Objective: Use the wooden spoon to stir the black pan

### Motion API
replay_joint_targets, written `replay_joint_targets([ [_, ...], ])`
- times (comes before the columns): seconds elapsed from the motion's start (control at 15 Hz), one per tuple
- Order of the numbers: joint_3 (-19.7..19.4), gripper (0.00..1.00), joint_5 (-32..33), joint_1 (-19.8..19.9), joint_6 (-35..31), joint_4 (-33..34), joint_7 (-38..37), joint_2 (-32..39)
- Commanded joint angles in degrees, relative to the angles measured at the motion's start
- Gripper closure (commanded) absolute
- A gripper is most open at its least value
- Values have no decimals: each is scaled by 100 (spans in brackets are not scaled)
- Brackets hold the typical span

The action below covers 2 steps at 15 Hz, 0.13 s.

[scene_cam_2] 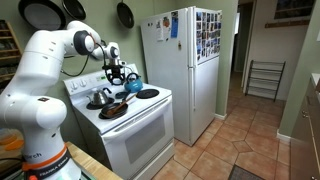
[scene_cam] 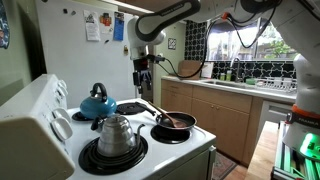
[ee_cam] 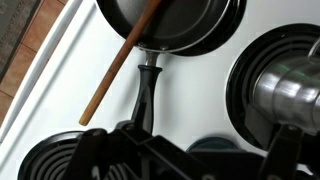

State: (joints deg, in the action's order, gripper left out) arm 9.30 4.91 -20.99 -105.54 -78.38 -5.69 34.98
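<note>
While the wooden spoon (ee_cam: 120, 68) lies with its bowl in the black pan (ee_cam: 195, 25) and its handle slanting out over the white stovetop (ee_cam: 195, 100), the jaws are held above, spread apart and empty. The reach for the spoon is judged to be in hand. Next, a descent is called for, with the jaws aligned across the handle.

Above the round black frying pan (scene_cam: 176, 125) the air is open. The shiny steel kettle (scene_cam: 116, 134) stands beside it, the blue kettle (scene_cam: 97, 102) behind; the slim wooden spoon (ee_cam: 118, 68) juts over the rim.
</note>
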Motion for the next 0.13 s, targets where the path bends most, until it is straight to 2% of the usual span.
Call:
replay_joint_targets([
  [0.0,28,0,9,17,-7,-7,80,-10],
  [0.07,36,0,10,29,-31,-40,137,-29],
])
